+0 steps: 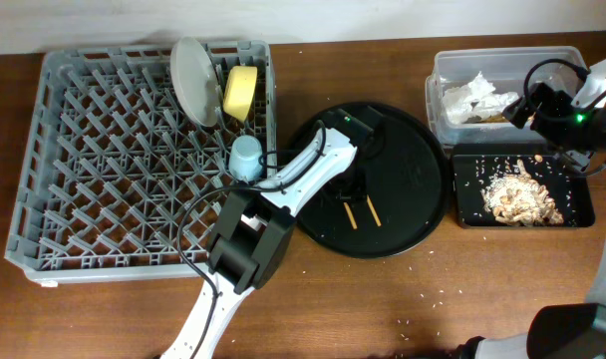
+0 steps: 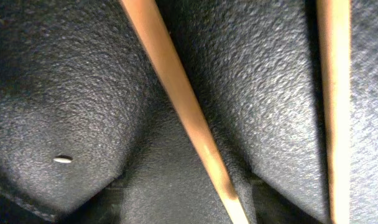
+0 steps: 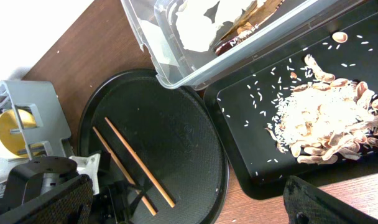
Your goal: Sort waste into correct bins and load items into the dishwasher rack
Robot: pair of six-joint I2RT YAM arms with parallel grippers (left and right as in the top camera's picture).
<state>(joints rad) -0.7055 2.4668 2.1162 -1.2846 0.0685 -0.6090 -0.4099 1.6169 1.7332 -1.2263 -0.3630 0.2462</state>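
Two thin wooden chopsticks (image 1: 361, 212) lie side by side on the large round black tray (image 1: 413, 150). My left gripper (image 1: 355, 191) is down on that tray, open, its dark fingers (image 2: 170, 180) either side of one chopstick (image 2: 189, 118). The other chopstick (image 2: 334, 93) lies to its right. My right gripper (image 1: 544, 106) hovers over the bins, wide open and empty (image 3: 189, 211). The grey dishwasher rack (image 1: 84, 179) holds the white plate (image 1: 193, 80), yellow bowl (image 1: 241, 92) and light-blue cup (image 1: 246, 157). The pink cup is out of view.
The clear tub (image 1: 438, 80) at the back right holds white napkins (image 1: 477, 98). In front of it the shallow black tray (image 1: 472, 204) holds tan scraps and rice (image 1: 522, 197). Rice grains are scattered on the brown table (image 1: 443, 299).
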